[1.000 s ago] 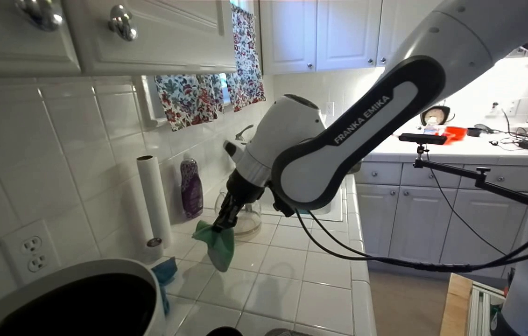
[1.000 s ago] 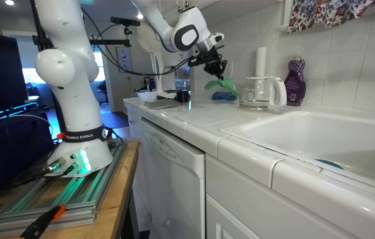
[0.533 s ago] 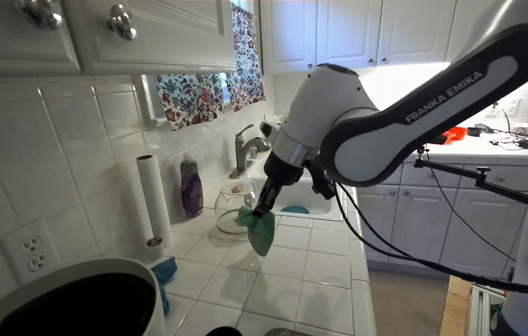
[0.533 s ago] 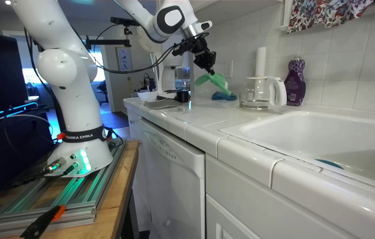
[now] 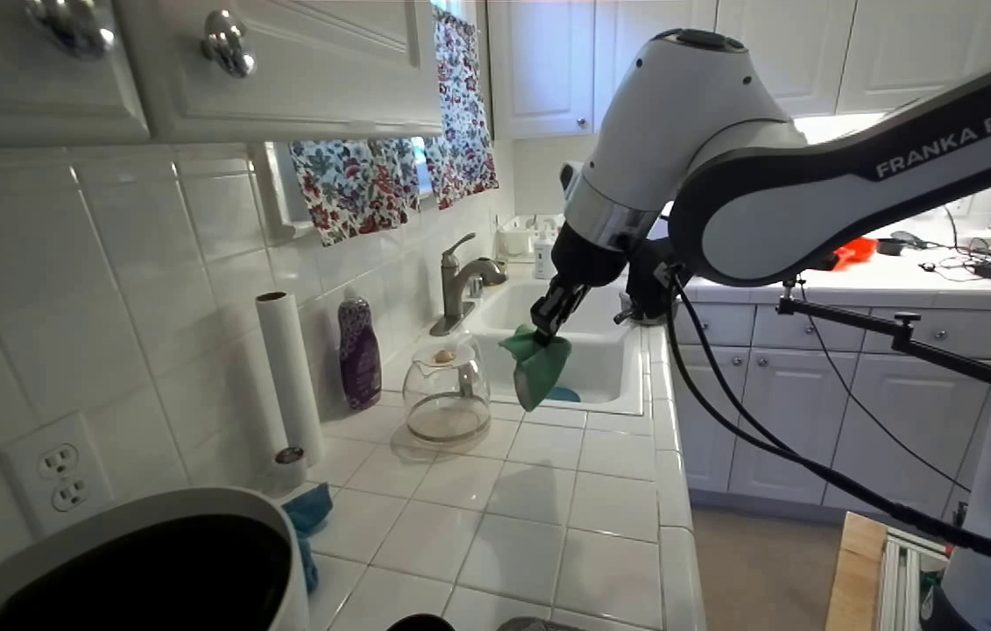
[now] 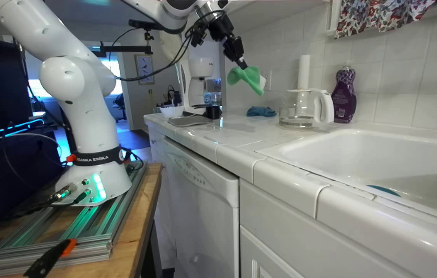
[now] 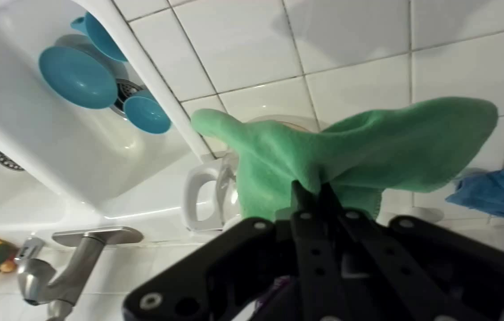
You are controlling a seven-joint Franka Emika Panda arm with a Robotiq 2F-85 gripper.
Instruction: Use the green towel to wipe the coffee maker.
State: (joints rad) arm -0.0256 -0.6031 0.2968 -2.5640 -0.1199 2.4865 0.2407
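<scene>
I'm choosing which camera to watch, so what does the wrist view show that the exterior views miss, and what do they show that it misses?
Only the wrist view: the two drains and the three blue dishes; the exterior views give just a patch of blue in the sink.
Only the exterior views: the floral curtain and the wall outlet.
Both: the gripper shut on the green towel, the blue cloth, and the glass carafe, which the towel largely hides in the wrist view.

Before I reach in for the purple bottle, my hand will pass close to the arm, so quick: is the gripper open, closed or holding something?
Gripper: closed, holding the green towel in the air.
</scene>
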